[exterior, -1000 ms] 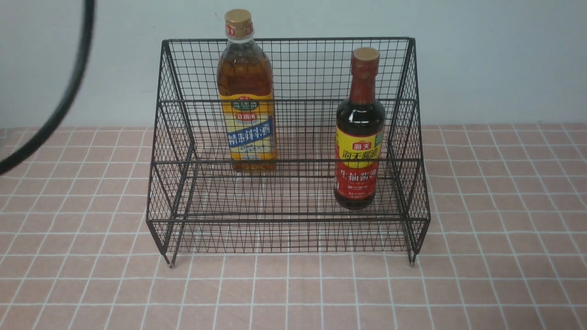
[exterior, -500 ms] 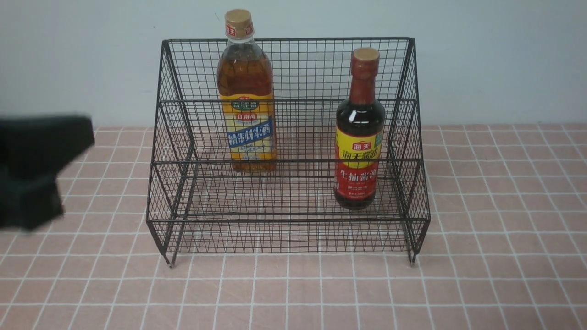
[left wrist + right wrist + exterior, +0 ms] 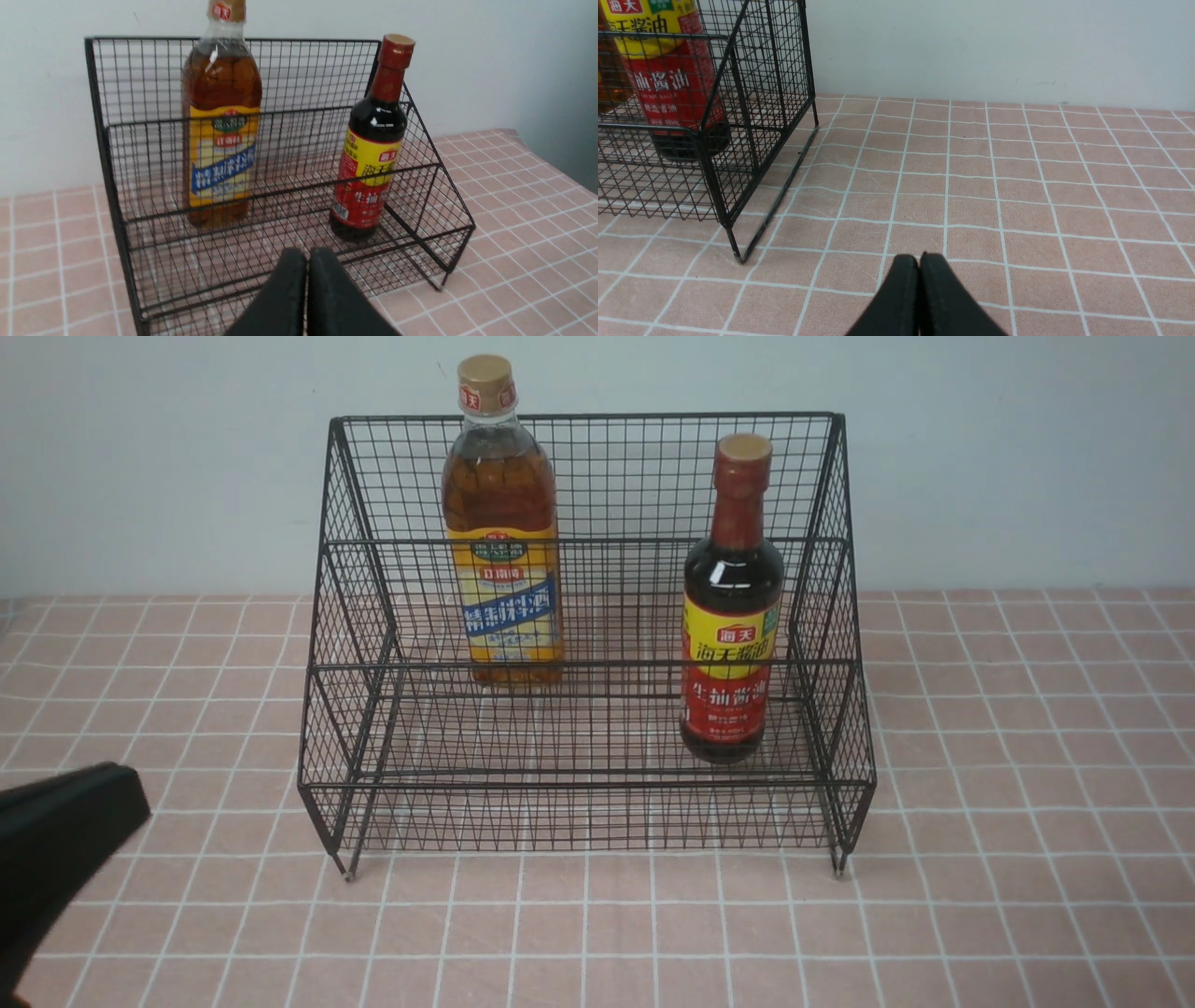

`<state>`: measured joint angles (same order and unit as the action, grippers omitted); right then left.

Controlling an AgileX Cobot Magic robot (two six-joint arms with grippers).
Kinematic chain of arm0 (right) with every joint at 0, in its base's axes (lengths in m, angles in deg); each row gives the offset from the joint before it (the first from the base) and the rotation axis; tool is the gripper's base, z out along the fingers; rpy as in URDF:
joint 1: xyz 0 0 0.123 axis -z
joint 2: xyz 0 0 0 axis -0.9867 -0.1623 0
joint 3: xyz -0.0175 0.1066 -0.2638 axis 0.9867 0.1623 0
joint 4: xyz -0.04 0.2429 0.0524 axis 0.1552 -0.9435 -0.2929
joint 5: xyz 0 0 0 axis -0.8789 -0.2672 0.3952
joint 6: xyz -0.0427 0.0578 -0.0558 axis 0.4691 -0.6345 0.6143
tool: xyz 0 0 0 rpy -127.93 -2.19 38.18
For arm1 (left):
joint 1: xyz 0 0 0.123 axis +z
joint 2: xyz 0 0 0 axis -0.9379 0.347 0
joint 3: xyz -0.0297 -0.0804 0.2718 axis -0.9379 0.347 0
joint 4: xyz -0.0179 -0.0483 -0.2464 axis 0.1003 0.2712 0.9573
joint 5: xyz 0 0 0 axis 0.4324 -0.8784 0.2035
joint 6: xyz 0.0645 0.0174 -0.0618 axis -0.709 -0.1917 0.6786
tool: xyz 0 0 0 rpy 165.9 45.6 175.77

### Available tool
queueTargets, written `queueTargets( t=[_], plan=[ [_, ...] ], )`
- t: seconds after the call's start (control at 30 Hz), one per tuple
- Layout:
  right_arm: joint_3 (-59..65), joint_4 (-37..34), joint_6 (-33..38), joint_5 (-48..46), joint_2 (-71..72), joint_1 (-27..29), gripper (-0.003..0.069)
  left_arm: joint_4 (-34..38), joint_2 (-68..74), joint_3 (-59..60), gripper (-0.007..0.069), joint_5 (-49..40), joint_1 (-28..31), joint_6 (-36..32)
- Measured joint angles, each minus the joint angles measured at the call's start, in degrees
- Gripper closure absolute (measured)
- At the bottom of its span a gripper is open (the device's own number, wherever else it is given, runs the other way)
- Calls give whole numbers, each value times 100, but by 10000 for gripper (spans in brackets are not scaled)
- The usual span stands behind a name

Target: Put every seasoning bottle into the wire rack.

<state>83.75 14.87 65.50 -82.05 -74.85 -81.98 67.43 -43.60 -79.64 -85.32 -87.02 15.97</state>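
Black left claw and right claw — both pressed together, empty, touching nothing.

Even, diffuse illumination is provided in all three views; only faint shadows are cast on the desk. A small highlight is seen on the shoulder of the amber bottle. The left tool is rendered soft and blurred in the front view. The wire rack is resolved sharply there, while slight softness is noted in both wrist views.
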Motion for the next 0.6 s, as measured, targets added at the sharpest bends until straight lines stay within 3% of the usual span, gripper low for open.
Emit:
queueTargets(
  t=[0.23,0.37,0.6],
  plan=[
    [0,0,0,0,0,0,671,-712,-398,160,631,302,0,-198],
    [0,0,0,0,0,0,671,-1569,-1168,835,631,419,16,247],
    [-4,0,0,-6,0,0,671,-1862,-2175,2285,631,495,840,515]
  ],
)
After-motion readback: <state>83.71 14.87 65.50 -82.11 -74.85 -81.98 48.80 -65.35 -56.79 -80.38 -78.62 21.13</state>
